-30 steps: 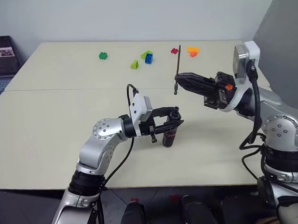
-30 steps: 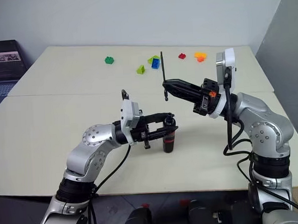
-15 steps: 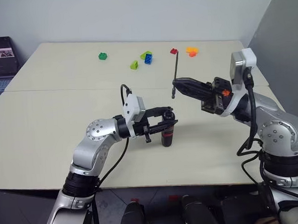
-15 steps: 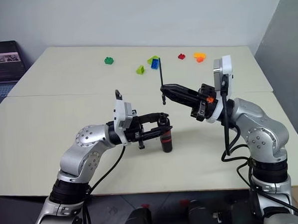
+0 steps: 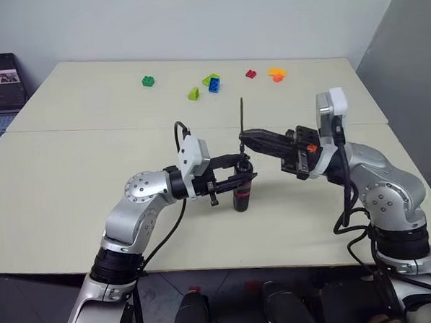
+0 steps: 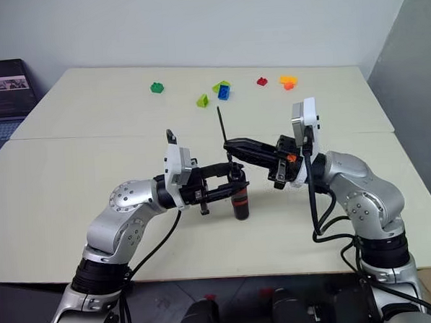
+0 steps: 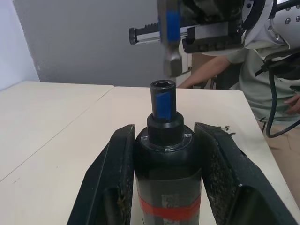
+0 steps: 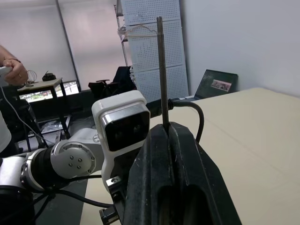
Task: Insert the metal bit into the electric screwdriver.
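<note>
light: even, soft, bright indoor, diffuse from above | shadows: faint, short patch on the table (image 5: 72,176) just beneath the electric screwdriver (image 5: 242,192) | glare: none on table | focus: head views sharp; left wrist view blurs the claw above the screwdriver's nose | backlight: bright windows left of metal bit (image 8: 161,70)

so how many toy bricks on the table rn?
5 clusters at the table's far side: dark green brick, lime brick, blue brick with a green piece, red brick, orange brick. Stacked pieces could hide more.
</note>
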Robot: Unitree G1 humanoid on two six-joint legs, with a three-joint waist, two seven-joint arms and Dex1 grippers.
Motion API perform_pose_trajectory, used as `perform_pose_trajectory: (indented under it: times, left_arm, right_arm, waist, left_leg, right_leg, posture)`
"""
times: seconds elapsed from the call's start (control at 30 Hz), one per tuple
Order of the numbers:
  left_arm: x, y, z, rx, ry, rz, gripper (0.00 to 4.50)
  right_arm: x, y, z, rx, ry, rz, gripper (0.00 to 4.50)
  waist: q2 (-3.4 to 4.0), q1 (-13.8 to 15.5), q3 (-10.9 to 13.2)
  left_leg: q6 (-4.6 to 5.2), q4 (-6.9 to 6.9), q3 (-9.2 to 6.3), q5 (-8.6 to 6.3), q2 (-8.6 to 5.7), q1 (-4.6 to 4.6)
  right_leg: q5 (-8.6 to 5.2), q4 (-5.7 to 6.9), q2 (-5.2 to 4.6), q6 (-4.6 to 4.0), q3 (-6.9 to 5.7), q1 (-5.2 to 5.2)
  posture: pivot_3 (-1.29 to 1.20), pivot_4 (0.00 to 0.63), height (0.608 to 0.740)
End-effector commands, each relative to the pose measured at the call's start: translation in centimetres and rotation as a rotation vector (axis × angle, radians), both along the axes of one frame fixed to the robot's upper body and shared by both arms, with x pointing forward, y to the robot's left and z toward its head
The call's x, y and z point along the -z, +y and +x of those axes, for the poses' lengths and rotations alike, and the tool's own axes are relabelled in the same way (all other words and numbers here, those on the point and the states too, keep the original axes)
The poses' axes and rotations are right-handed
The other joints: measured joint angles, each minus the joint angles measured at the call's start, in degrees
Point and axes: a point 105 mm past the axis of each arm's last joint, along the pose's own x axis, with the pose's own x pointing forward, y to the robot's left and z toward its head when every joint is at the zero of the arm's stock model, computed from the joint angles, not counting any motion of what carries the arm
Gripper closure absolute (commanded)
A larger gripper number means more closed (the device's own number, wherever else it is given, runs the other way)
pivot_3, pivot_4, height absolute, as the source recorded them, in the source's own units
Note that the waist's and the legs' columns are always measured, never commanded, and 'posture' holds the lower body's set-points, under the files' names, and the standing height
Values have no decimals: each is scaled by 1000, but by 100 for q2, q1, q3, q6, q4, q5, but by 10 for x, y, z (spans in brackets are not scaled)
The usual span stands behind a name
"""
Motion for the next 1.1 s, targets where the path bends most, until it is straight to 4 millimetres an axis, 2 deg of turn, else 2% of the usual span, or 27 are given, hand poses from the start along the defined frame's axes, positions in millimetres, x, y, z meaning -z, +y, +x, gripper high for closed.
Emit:
perform_pose_trajectory:
  times: [0.03, 0.33, 1.1]
  left_arm:
    - [2, 8, 5, -47, -19, 39, 2875]
    - [3, 9, 4, -47, -19, 45, 2875]
    - [2, 8, 5, -45, -25, 45, 2875]
  right_arm:
    - [-6, -3, -2, 3, -43, 8, 4500]
    - [-11, -7, 0, 14, -54, 21, 4500]
    - [12, -6, 3, 14, -63, -88, 4500]
  waist:
    - [0, 0, 0]
    - [0, -1, 0]
    - [0, -1, 0]
  left_leg:
    - [0, 0, 0, 0, 0, 0]
    - [0, 0, 0, 0, 0, 0]
    - [0, 0, 0, 0, 0, 1]
  right_leg:
    - [0, 0, 0, 0, 0, 0]
    - [-2, 0, 0, -3, 1, 0]
    - [-2, -1, 1, -4, 2, 0]
  posture:
    - [0, 150, 740]
    - [0, 150, 740]
    - [0, 150, 740]
